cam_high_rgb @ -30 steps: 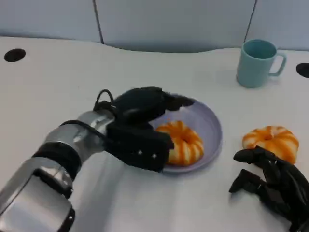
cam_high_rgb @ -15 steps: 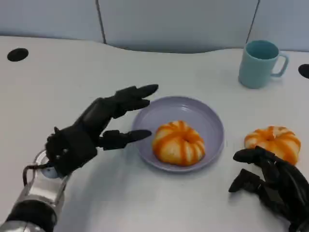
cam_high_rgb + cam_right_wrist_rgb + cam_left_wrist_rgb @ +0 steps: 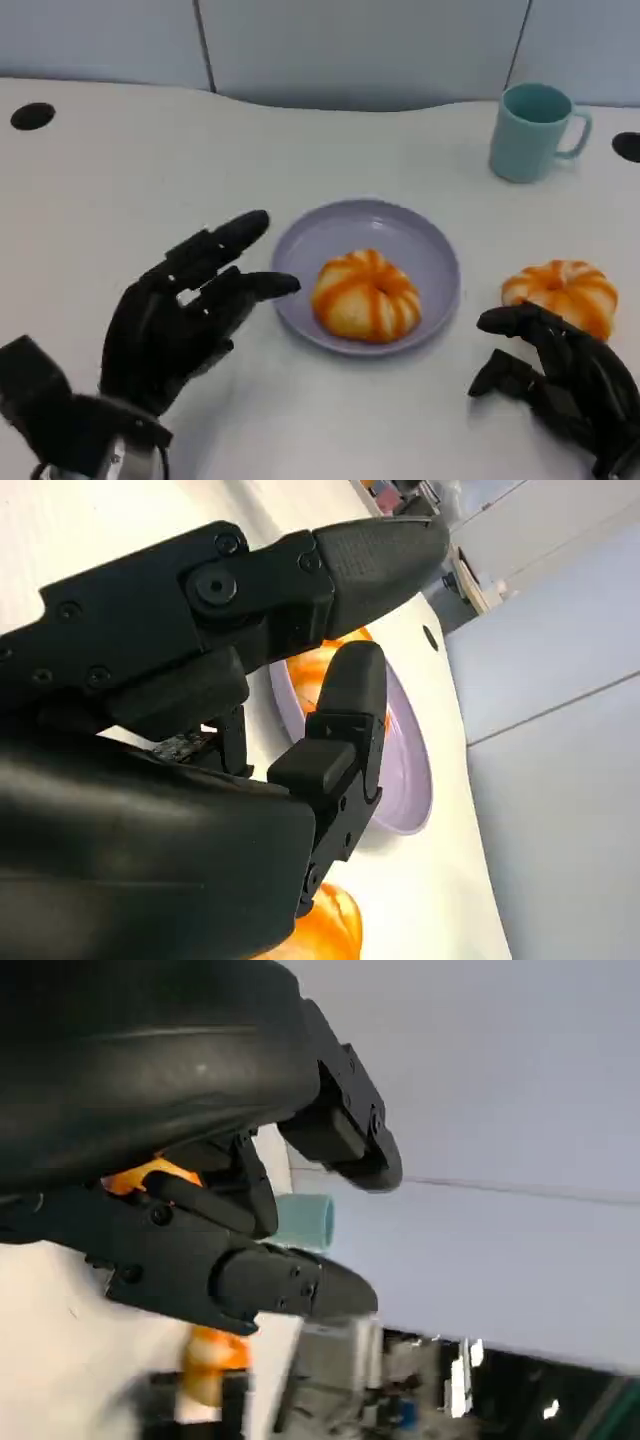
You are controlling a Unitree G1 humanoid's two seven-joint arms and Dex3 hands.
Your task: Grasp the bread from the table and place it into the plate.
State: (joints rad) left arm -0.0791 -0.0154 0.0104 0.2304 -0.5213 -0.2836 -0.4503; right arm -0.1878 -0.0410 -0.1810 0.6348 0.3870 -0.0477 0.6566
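Bread [image 3: 366, 295] lies in the lavender plate [image 3: 438, 262], a round orange-and-cream striped bun sitting a little toward the near rim; a second, like bun [image 3: 562, 293] rests on the counter [image 3: 120, 170] to the plate's right, just beyond the right hand [image 3: 560, 385]. Both look light, soft and easily dented, with a glazed top that may slip, so I judge the best hold is a gentle one across the sides, low where the bun is widest, not a pinch on the crown. The left hand [image 3: 170, 320] hovers left of the plate, fingers [image 3: 225, 238] spread wide and holding nothing. The right hand's fingers curl loosely, apart, around nothing, close to the second bun but not touching it. The teal mug [image 3: 533, 131] stands well back, so the path from that bun to the plate looks open; the plate's raised rim is the one edge to clear.
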